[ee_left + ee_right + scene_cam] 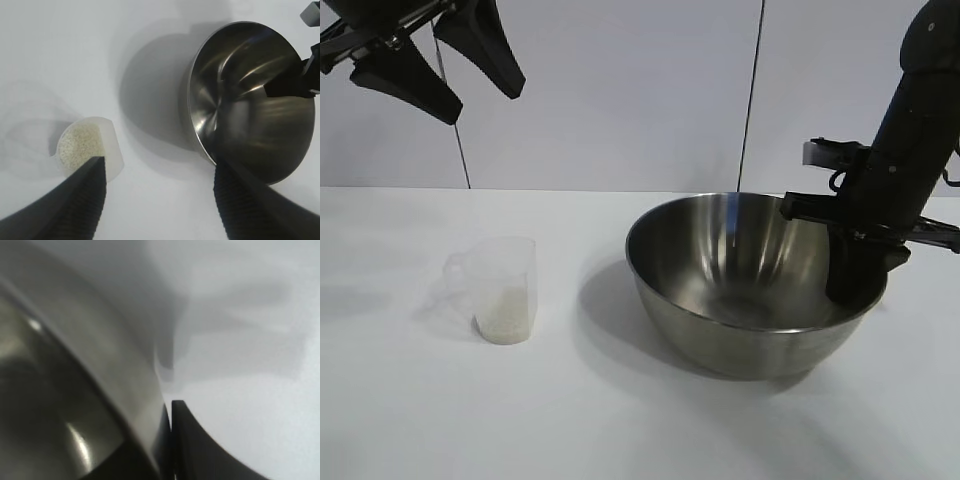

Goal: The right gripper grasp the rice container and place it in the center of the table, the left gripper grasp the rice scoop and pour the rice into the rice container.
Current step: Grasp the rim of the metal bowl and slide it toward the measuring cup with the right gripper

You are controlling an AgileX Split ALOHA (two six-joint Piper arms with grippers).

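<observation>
The right tool (858, 285) is down at the rice container (735, 290), the big steel bowl right of centre, and it is pointing steeply downward at the bowl's right-hand rim. From the right wrist view the call is clear: one finger (195, 440) sits outside the wall, the other is tucked inside, and the thin steel edge is pinched between them, so that tool is clenched on the rim of the rice container (90, 390). The bowl is held tilted, its shiny inside facing up. Over on the other side, the left tool (440, 65) hangs high above the desk at the upper left, well apart from everything below, its two tapered fingers spread and nothing between them, so it is released. Under it and slightly toward the middle stands the rice scoop (502, 288), the small clear cup, upright on the desk, left of the bowl with a gap between them. The left wrist view looks down past its own fingers (75, 205) into the rice scoop (90, 150), and there is the rice (80, 146), a shallow pale layer lying in the bottom of the cup.
</observation>
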